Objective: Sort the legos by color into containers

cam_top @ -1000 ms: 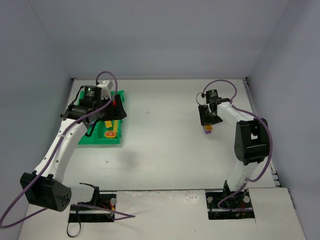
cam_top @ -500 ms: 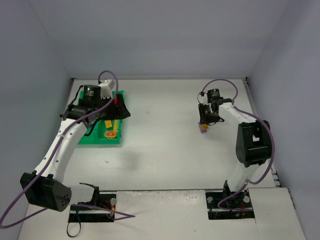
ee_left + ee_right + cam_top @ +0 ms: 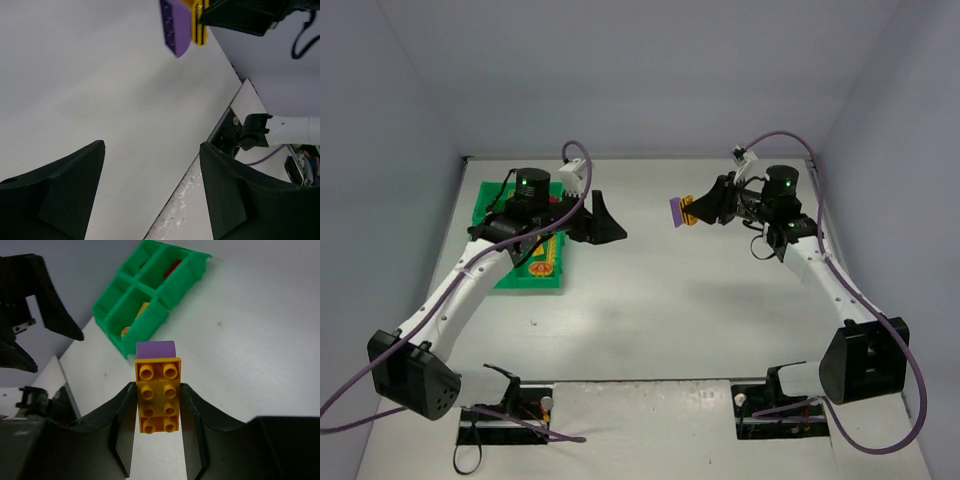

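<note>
Studs cover yellow brick, apparently stuck onto purple brick.

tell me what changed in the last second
The right gripper, shut on a yellow plastic brick stacked with a purple plastic brick, rose and swung left. The open left gripper swung right toward it, off the green four-compartment plastic tray. The tray stayed put.

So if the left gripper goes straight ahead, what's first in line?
Probably the purple-and-yellow brick stack held by the right gripper, facing the left gripper across an open gap; height match unclear.
</note>
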Robot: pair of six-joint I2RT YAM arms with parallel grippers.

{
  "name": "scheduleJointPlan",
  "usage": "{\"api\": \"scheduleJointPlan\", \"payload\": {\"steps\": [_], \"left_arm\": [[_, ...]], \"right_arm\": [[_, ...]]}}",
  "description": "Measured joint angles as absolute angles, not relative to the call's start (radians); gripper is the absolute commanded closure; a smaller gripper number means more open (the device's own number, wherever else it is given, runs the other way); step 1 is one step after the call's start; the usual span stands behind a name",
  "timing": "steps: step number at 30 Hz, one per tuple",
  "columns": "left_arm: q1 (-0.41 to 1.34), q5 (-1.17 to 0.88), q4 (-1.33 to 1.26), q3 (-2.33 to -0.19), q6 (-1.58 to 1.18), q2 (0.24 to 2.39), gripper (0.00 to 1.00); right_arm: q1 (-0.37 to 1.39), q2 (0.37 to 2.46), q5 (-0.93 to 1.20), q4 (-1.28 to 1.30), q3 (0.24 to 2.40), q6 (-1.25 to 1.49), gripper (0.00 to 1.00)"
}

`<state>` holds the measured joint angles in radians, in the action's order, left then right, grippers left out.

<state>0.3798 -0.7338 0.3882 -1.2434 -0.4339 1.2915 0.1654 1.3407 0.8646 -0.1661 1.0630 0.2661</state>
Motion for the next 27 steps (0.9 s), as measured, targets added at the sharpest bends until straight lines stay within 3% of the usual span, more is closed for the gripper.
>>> {"api": "scheduleJointPlan", "payload": {"steps": [6, 14, 26, 27], "left_arm": [[0.476, -0.800, 0.255, -1.284, -0.476, 1.339, 0.28], [0.512, -0.845, 0.136, -1.350, -0.517, 1.433, 0.24], [0.544, -0.968, -0.131, -1.351, -0.652, 1.493, 0.25], [0.546, -0.974, -0.143, -1.351, -0.659, 1.493, 0.28]], "right_arm": [[0.172, 1.329, 1.045, -0.476, 0.923, 0.506, 1.00], [0.191, 1.282, 1.181, -0.772, 0.901, 0.709, 1.00], [0.205, 1.284, 1.214, -0.955, 0.877, 0.842, 1.00], [0.205, 1.286, 1.217, -0.965, 0.877, 0.847, 1.00]]}}
